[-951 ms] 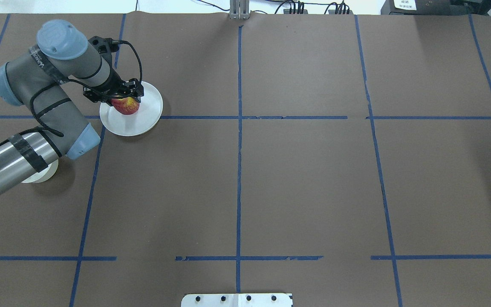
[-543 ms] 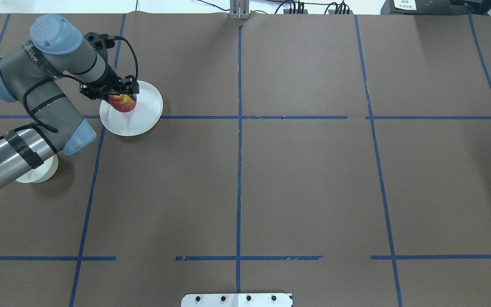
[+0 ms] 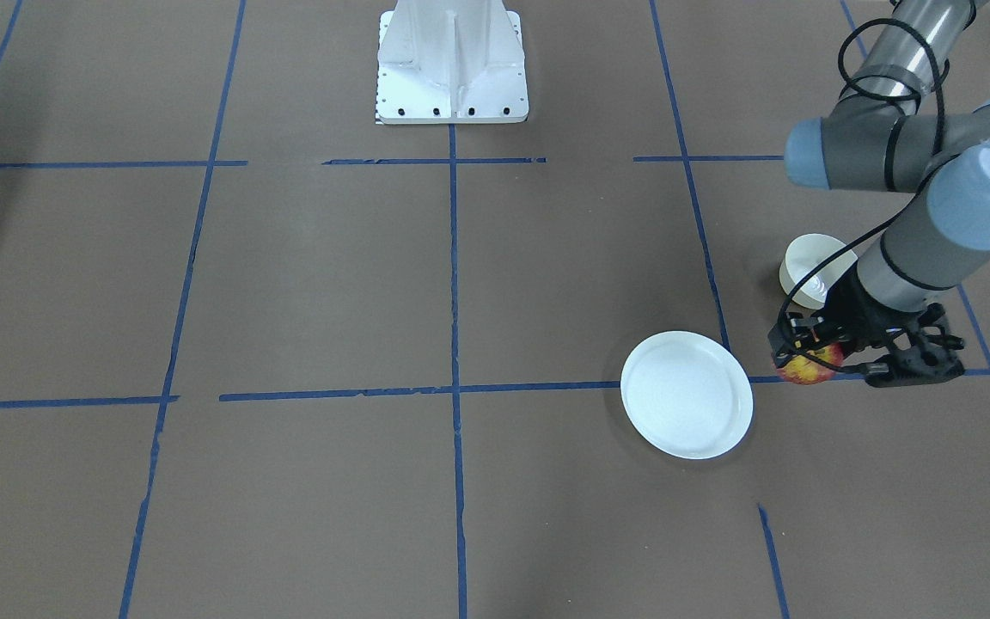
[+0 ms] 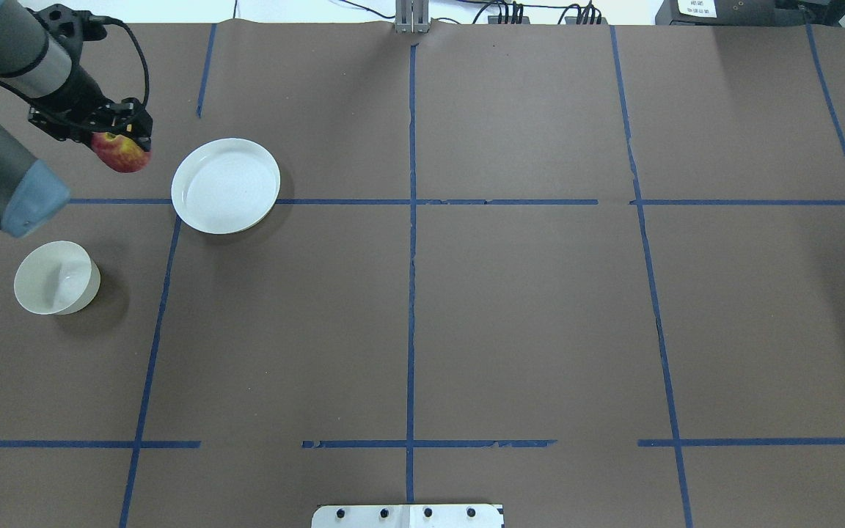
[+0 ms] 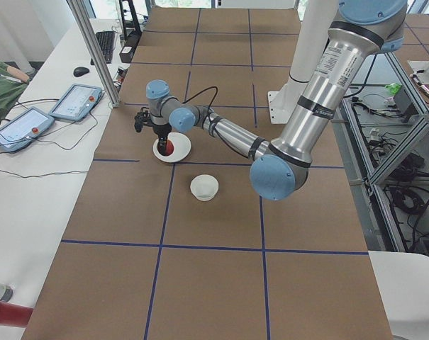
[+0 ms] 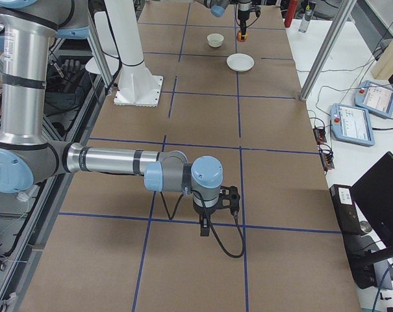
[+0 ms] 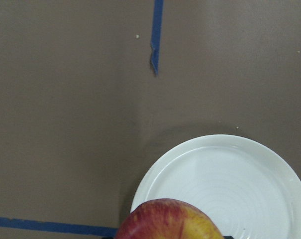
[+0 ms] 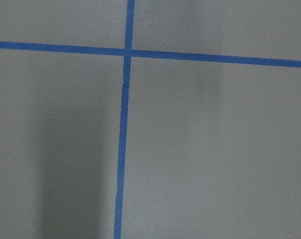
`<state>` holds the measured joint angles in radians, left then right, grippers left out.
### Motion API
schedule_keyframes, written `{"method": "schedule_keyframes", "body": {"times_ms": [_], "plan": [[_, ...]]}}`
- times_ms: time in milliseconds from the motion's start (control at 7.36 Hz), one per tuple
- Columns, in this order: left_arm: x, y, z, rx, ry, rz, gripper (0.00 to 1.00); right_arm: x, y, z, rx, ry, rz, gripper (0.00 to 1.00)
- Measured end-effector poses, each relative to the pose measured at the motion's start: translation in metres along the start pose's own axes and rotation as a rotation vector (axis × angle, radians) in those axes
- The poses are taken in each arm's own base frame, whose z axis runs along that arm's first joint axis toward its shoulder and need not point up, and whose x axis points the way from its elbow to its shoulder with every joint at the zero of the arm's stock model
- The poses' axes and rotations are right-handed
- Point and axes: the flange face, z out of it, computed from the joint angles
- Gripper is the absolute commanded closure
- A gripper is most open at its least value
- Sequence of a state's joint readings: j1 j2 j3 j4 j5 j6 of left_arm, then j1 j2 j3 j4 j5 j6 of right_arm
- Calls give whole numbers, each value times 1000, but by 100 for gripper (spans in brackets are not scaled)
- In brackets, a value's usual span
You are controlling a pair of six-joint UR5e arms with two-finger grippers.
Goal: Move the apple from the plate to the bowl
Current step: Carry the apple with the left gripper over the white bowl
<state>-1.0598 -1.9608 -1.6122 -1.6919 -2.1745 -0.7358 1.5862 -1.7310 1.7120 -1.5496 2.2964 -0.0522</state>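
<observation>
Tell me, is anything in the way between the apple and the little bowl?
No, nothing I can see. The left gripper holds the apple beside the plate, and only bare brown table lies between it and the empty bowl.

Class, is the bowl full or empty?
Empty: the bowl shows only its bare inside; the apple is gripped well apart from it.

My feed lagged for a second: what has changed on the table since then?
The left gripper, shut on the apple, has carried it off the plate toward the robot's left, clear of the rim. Plate and bowl have not moved; the apple is not yet over the bowl.
</observation>
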Motion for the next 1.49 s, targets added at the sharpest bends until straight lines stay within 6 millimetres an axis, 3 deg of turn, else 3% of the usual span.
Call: {"method": "schedule_keyframes", "body": {"times_ms": [136, 407, 679, 951, 1358, 1494], "plan": [[-38, 27, -5, -11, -23, 31, 86, 0, 0, 0, -1, 0, 1, 0], [-95, 78, -2, -22, -47, 37, 87, 0, 0, 0, 0, 0, 0, 0], [-133, 110, 12, 39, -36, -14, 87, 0, 0, 0, 0, 0, 0, 0], [-135, 130, 32, 55, -4, -63, 87, 0, 0, 0, 0, 0, 0, 0], [-115, 151, 56, 20, 21, -83, 86, 0, 0, 0, 0, 0, 0, 0], [-110, 156, 61, 7, 22, -86, 81, 0, 0, 0, 0, 0, 0, 0]]}}
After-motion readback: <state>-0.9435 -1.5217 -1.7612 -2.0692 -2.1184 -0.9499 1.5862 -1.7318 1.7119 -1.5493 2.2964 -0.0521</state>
